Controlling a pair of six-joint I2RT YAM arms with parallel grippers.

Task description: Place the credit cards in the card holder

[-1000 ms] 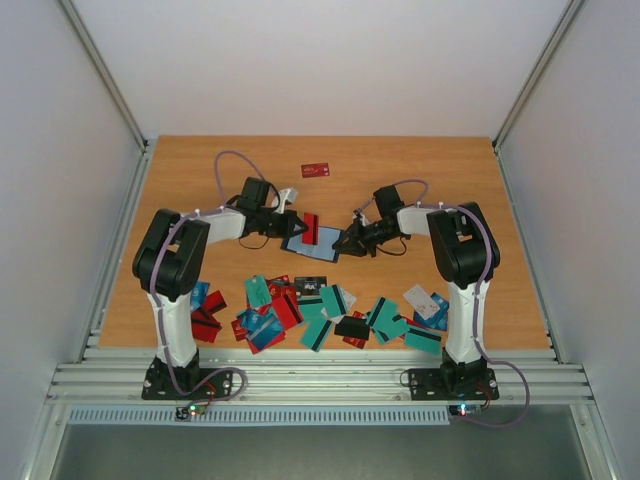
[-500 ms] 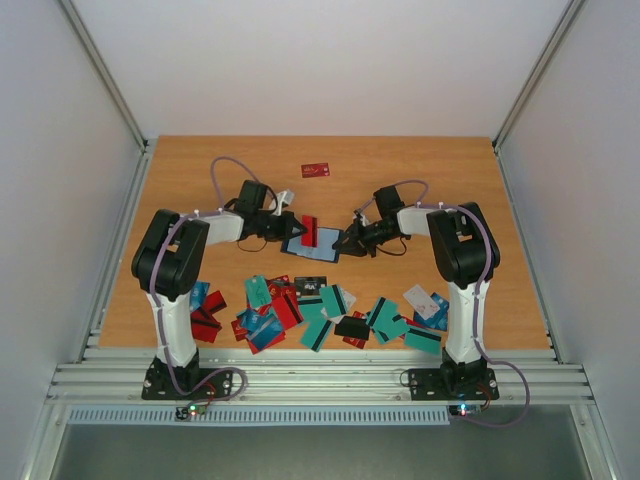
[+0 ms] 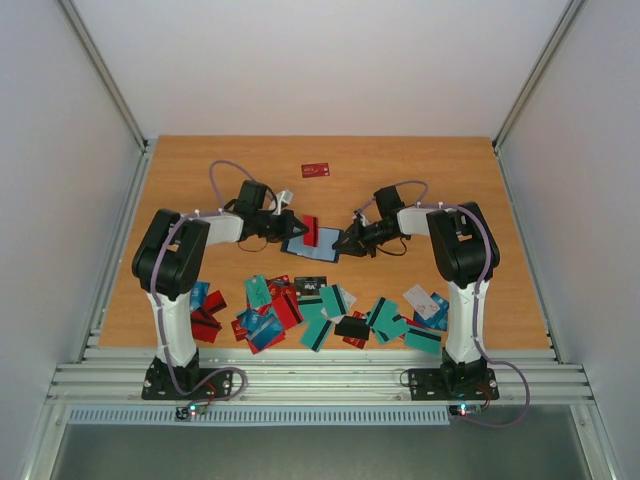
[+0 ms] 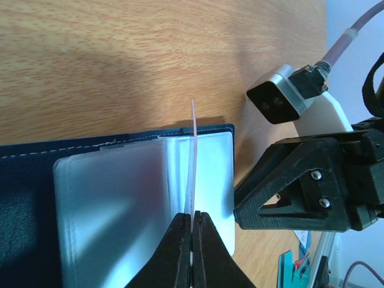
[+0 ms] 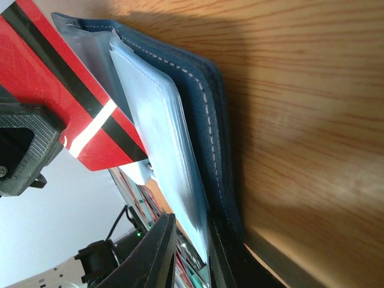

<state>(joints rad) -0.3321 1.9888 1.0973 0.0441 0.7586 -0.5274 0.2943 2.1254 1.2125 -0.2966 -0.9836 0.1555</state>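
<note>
The card holder [image 3: 312,247] lies open mid-table, navy with clear pockets [image 4: 108,198]. My left gripper [image 3: 297,226] is shut on a red credit card [image 3: 311,230] that stands on edge over the pockets. In the left wrist view this card [image 4: 193,162] shows as a thin line rising from my left gripper [image 4: 192,221]. The right wrist view shows its red face with black and white stripes [image 5: 66,90]. My right gripper [image 3: 346,243] holds the holder's right edge, its jaws [image 5: 195,252] around the pocket pages. Several loose credit cards [image 3: 320,312] lie near the front.
One red card [image 3: 316,169] lies alone at the back of the wooden table [image 3: 450,180]. The loose teal, red, blue and black cards spread in a band between the two arm bases. Grey walls close in both sides.
My left wrist has shifted slightly, its cable loop swinging left, with the red card still over the holder. The right arm has stayed put.
</note>
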